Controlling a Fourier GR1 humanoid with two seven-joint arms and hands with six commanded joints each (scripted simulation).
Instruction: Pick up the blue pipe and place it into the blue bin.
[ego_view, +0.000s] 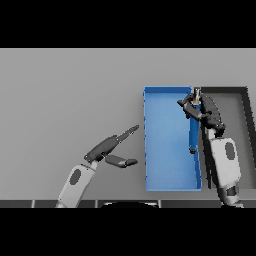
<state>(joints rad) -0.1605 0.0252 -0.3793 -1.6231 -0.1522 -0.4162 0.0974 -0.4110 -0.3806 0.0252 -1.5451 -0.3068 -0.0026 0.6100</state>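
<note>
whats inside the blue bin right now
Mostly bare floor. The blue pipe hangs along the blue bin's right wall, held by the right hand just below its top end.

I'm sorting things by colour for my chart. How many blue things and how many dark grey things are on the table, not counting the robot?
Blue: 2, the blue bin and the blue pipe held by the right hand over the bin's right edge.
Dark grey: 1, the dark bin.
Total: 3
</note>
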